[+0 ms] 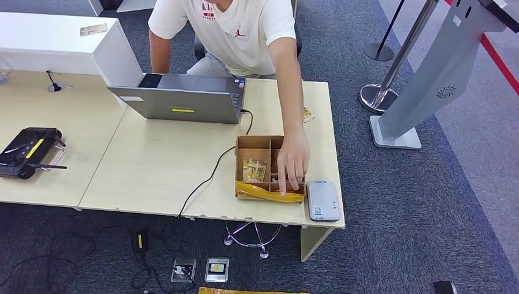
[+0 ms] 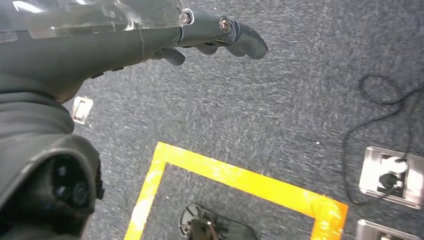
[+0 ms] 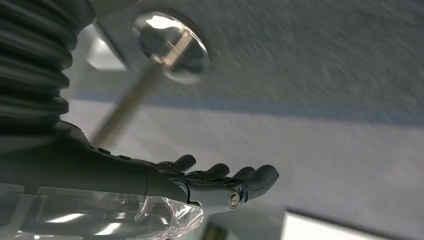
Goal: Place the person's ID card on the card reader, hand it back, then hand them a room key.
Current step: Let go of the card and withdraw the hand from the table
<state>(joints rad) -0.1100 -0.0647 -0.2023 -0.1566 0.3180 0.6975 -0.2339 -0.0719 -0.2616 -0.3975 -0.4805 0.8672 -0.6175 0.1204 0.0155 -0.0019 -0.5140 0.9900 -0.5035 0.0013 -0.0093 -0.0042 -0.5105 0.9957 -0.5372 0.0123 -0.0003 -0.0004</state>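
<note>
Grey left hand (image 2: 150, 35) and right hand (image 3: 200, 185) hang open-fingered.

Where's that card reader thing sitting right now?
In the head view, the card reader lies flat at the table's near right corner, just right of the cardboard box, where the person's hand is reaching in.

Laptop (image 1: 183, 98): open, grey, far side of desk (image 1: 147, 165).
Cable (image 1: 208, 177): black, runs off near edge.
Controller (image 1: 27, 153): black, left desk.
Stanchion base (image 1: 376, 95): on carpet, right.
</note>
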